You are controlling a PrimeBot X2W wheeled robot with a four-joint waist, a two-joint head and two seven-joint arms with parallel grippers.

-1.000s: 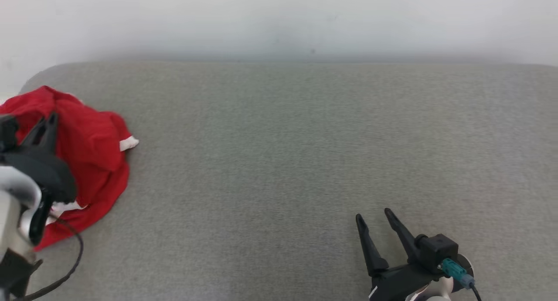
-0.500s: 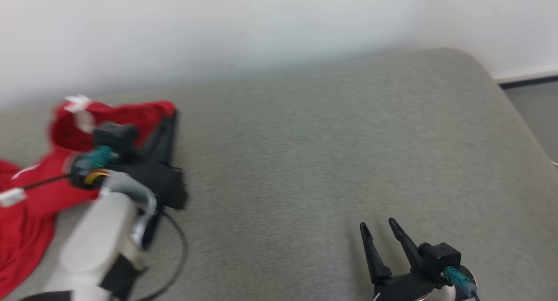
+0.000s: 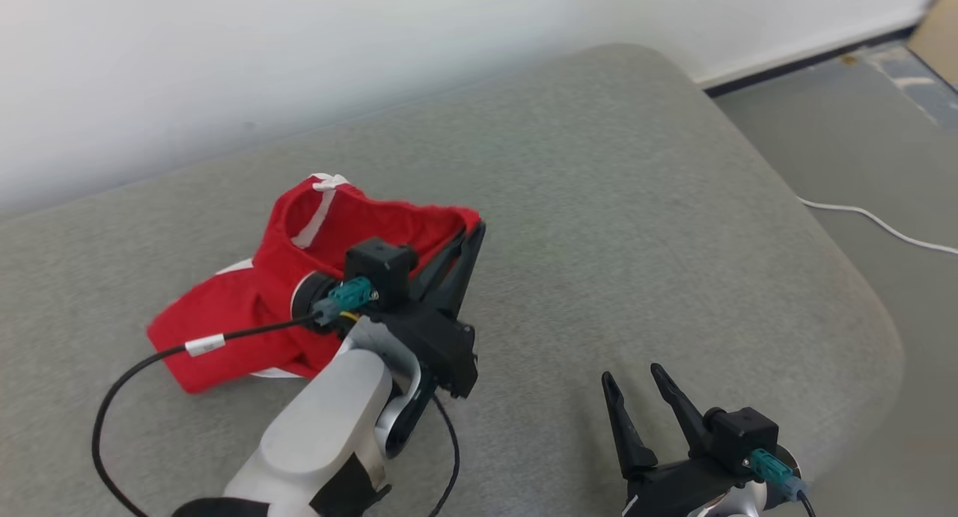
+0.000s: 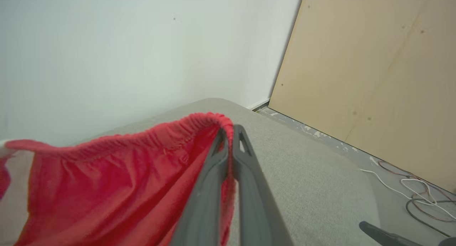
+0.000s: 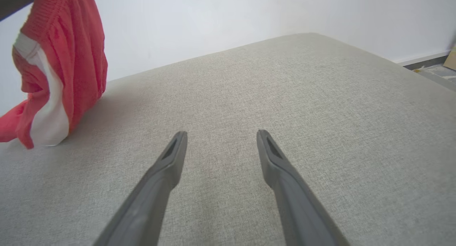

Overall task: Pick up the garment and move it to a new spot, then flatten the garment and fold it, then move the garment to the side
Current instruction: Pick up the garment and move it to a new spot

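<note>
Between left jaws, clamped tight: elastic edge of red garment [image 3: 247,307], rest draped on grey cushion [image 3: 599,203], left of middle. Right jaws wide apart, holding nothing, low near front edge. Tip imo: lift higher before carrying so trailing cloth doesn't drag or bunch.

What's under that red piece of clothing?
The grey cushion. The left gripper, shut on the red garment at its waistband, holds one edge up; anything beneath the part lying on the cushion is covered.
</note>
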